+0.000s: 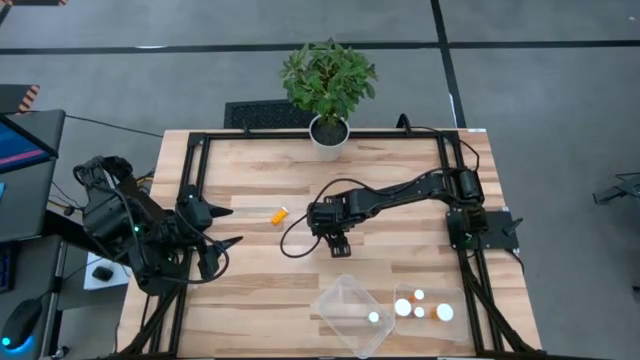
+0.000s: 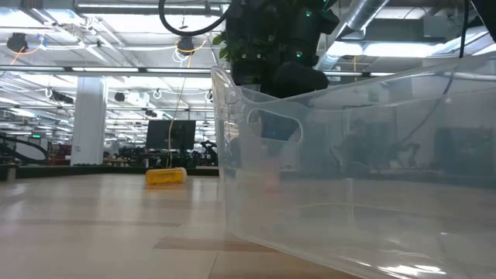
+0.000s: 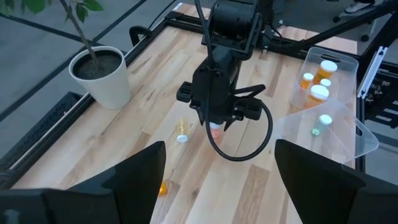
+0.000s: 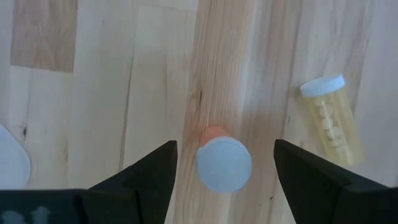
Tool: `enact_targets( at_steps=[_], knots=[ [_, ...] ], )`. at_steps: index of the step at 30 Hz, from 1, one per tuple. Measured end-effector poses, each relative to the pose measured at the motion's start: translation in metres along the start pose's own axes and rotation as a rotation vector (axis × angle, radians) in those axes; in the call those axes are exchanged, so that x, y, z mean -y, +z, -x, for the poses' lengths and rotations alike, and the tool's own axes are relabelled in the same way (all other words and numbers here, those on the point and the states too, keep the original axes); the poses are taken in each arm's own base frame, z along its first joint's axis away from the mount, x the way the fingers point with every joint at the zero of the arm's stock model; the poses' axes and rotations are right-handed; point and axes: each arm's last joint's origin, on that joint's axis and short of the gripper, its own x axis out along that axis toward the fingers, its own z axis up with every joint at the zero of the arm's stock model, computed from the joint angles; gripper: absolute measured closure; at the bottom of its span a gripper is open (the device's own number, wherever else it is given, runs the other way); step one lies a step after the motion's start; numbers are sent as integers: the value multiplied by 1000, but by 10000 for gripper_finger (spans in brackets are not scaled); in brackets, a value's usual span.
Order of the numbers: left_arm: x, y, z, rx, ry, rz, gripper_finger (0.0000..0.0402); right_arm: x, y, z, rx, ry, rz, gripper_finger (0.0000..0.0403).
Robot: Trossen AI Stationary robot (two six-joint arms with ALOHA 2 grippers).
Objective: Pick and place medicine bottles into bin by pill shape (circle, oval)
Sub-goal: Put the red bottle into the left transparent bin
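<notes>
Right gripper (image 4: 225, 163) hangs over mid-table, pointing straight down, fingers spread and empty, an upright orange bottle with a white cap (image 4: 223, 163) standing on the wood right between them, not visibly touched. In the left wrist view that same bottle (image 3: 215, 130) shows just under the right gripper (image 3: 216, 122). A yellowish bottle with white cap (image 4: 330, 119) lies on its side near it, pills visible inside; in the high view another, orange one lies left of the gripper (image 1: 279, 214), in the low view that one lies far back on the wood (image 2: 165, 177). Left gripper (image 1: 236, 241) waits at the left side of the table (image 1: 250, 290), fingers wide apart, holding nothing. Two clear bins sit at the front right: the nearer-centre bin (image 1: 345, 300) holds one greenish bottle (image 1: 374, 317); the right bin (image 1: 455, 296) holds several bottles (image 1: 420, 305), amber and white-capped. Potted plant (image 1: 329, 90) at the back edge of the table. In the low view the clear bin wall (image 2: 349, 178) fills most of the frame.
</notes>
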Motion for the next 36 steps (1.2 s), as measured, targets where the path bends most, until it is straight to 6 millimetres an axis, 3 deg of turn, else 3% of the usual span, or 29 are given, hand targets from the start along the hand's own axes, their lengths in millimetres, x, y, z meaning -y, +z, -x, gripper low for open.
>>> enact_targets(
  at_steps=[5, 20, 28, 32, 36],
  knots=[
    [0, 0, 0, 0, 0, -3, 107, 0, -1, 0, -12, 1, 0, 148],
    [0, 0, 0, 0, 1, -8, 107, -2, -1, 0, -13, 3, 7, 272],
    [0, 0, 0, 0, 1, -9, 107, -7, -1, 2, -11, 7, -8, 281],
    [0, 0, 0, -6, -3, -27, 107, -11, 1, 17, 28, 8, -18, 281],
    [0, 0, 0, -6, -3, -37, 107, -13, 2, 47, 99, 9, -74, 283]
  ],
)
